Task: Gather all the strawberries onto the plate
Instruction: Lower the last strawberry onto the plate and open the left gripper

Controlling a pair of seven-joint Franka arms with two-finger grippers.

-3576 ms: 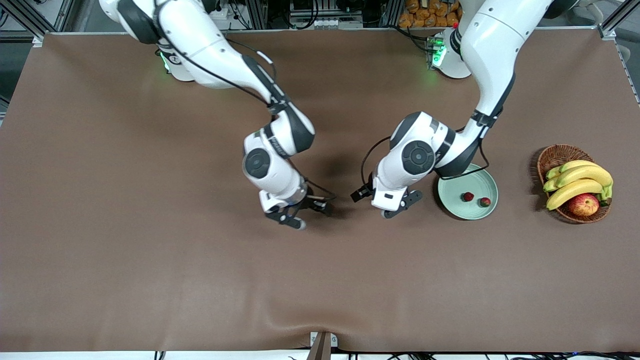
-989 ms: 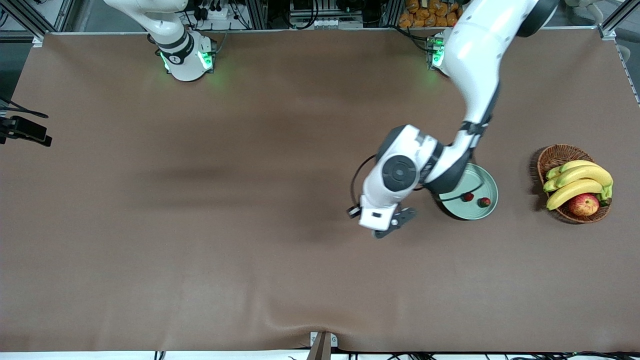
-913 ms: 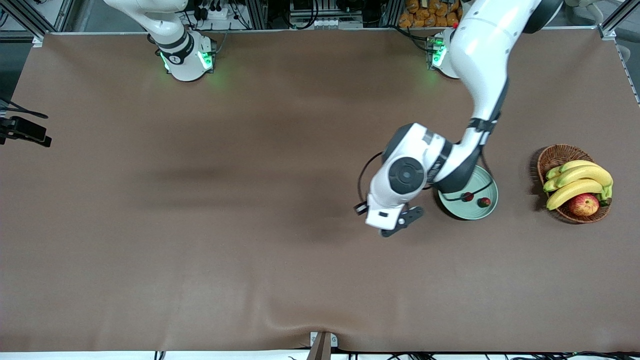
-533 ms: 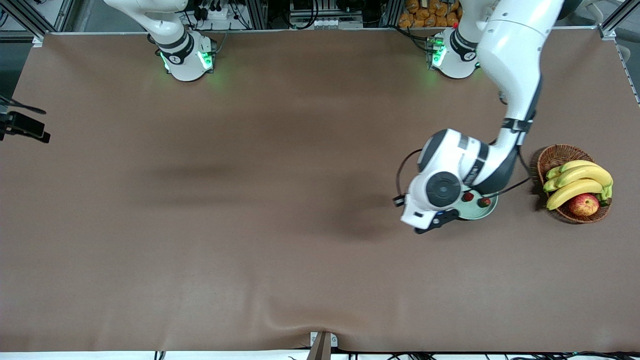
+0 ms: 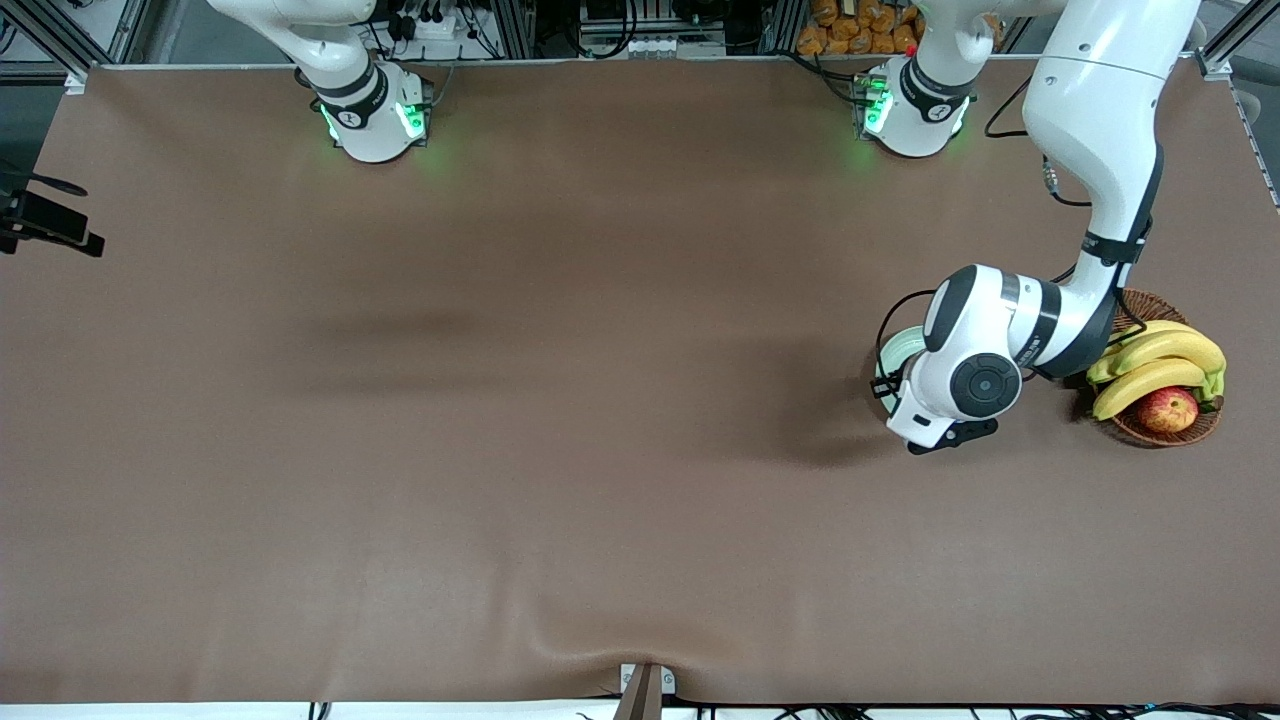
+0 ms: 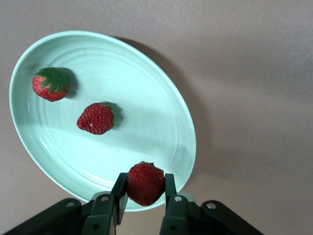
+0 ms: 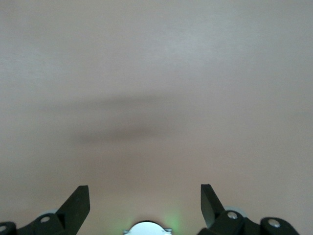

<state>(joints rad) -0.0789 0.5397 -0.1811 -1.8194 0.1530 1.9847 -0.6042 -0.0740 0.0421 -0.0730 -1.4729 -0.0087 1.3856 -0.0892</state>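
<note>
My left gripper (image 6: pixel 145 190) is opening to let go of a red strawberry (image 6: pixel 145 182) over the rim of the pale mint-green plate (image 6: pixel 161 112). Two more strawberries lie in the plate: one with a green cap (image 6: pixel 51 84) and one plain (image 6: pixel 96 118). In the front view the left wrist covers the plate, of which only a sliver of rim (image 5: pixel 897 348) shows, and the left gripper (image 5: pixel 948 438) shows at the left of the wrist. My right gripper (image 7: pixel 145 196) is open and empty, raised high over bare table by its own base, and waits.
A brown wicker basket (image 5: pixel 1150 432) with bananas (image 5: pixel 1160 365) and a red-yellow apple (image 5: pixel 1167 408) stands beside the plate, toward the left arm's end of the table. The left forearm passes over the basket's edge. The brown table mat (image 5: pixel 500 450) is bare elsewhere.
The left arm has carried the strawberry from beside the plate to over it, and its wrist now hides the plate in the front view. The right arm pulled back earlier and has stayed away.
</note>
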